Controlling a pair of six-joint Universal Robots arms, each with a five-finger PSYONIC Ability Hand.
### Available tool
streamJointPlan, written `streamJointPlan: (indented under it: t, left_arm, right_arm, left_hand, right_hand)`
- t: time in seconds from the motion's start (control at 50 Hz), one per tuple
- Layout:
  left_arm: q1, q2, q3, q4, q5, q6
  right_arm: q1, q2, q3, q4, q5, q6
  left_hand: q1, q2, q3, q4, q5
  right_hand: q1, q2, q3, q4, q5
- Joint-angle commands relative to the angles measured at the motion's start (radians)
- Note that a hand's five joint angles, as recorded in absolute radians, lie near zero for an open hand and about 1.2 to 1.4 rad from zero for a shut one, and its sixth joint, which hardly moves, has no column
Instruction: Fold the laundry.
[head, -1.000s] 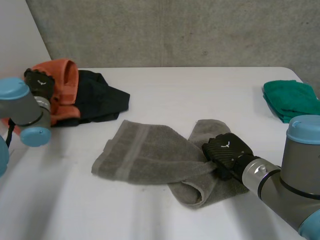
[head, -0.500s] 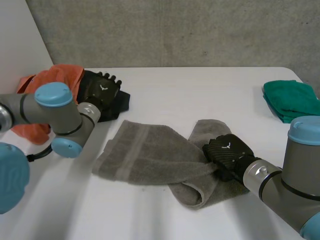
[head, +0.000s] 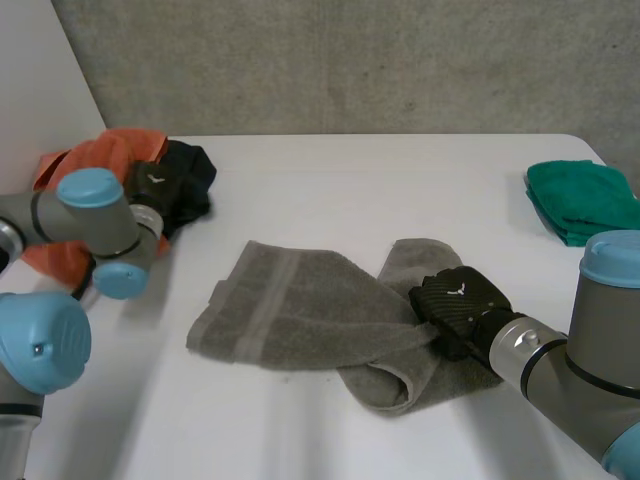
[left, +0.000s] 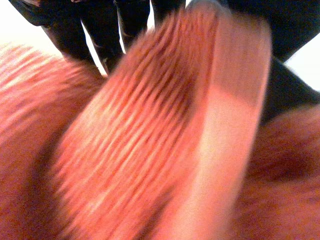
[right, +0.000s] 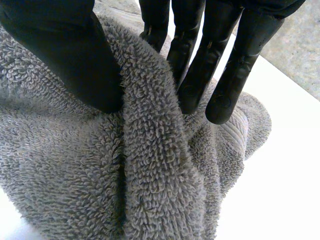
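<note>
– Where is the head camera?
– High up behind both arms. It looks down on the white table (head: 350, 180) from far off.
– And the wrist cameras?
– One looks along the right hand (right: 210, 45), very near the grey towel (right: 150, 175). The other looks along the left hand (left: 100, 25), very near the orange cloth (left: 125, 150).
– What do they share?
– The head view sees the towel and the cloth too.

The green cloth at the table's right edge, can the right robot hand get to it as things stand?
Probably not yet: the right robot hand is pinching a fold of the grey towel. Bare table leads to the green cloth.
</note>
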Motion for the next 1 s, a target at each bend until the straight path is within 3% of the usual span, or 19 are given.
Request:
streamJointPlan:
  t: [0.02, 0.18, 0.3, 0.36, 0.38, 0.6, 0.76, 0.92, 1.0]
  left_arm:
    - [0.070, 0.021, -0.016, 0.102, -0.157, 0.234]
    - [0.113, 0.139, -0.186, 0.284, -0.147, 0.287]
    - [0.115, 0.170, -0.284, 0.332, -0.127, 0.287]
    - [0.099, 0.196, -0.370, 0.330, -0.128, 0.284]
    - [0.095, 0.207, -0.388, 0.330, -0.131, 0.282]
    - [-0.010, 0.469, -0.686, 0.301, -0.130, 0.171]
    - [-0.114, 0.764, -0.928, 0.140, -0.110, -0.072]
    - [-0.223, 0.945, -1.158, -0.051, 0.089, -0.288]
    - [-0.269, 0.959, -1.237, -0.061, 0.142, -0.307]
  right_arm:
    - [0.000, 0.000, 0.000, 0.000, 0.000, 0.000]
    - [0.005, 0.000, -0.005, 0.001, 0.000, 0.000]
    - [0.002, 0.000, -0.005, 0.001, 0.000, 0.000]
    - [0.002, 0.000, -0.005, 0.001, 0.002, 0.000]
    - [0.002, 0.000, -0.005, 0.001, 0.002, 0.000]
    - [0.000, -0.026, -0.017, 0.004, 0.006, 0.000]
    - [0.000, -0.083, -0.023, 0.009, 0.003, 0.002]
    - [-0.001, -0.129, -0.023, 0.010, -0.003, 0.003]
    - [-0.003, -0.138, -0.023, 0.012, -0.005, 0.002]
  left_hand:
    - [0.291, 0.219, 0.225, 0.200, 0.268]
    - [0.291, 0.219, 0.225, 0.200, 0.268]
    - [0.262, 0.190, 0.196, 0.171, 0.239]
    - [-0.794, -0.867, -0.860, -0.886, -0.818]
    - [-0.931, -1.003, -0.997, -1.022, -0.954]
    - [-0.924, -0.996, -0.990, -1.015, -0.947]
    - [-0.912, -0.985, -0.979, -1.004, -0.936]
    - [-0.865, -0.938, -0.932, -0.957, -0.889]
    - [-0.789, -0.862, -0.855, -0.880, -0.813]
  right_hand:
    - [0.467, 0.229, 0.214, 0.209, 0.259]
    - [0.467, 0.229, 0.214, 0.209, 0.259]
    - [0.467, 0.229, 0.214, 0.209, 0.259]
    - [0.467, 0.229, 0.214, 0.209, 0.259]
    - [0.467, 0.229, 0.214, 0.209, 0.259]
    - [0.467, 0.229, 0.214, 0.209, 0.259]
    - [0.467, 0.229, 0.214, 0.209, 0.259]
    - [0.467, 0.229, 0.214, 0.209, 0.259]
    - [0.467, 0.229, 0.214, 0.209, 0.259]
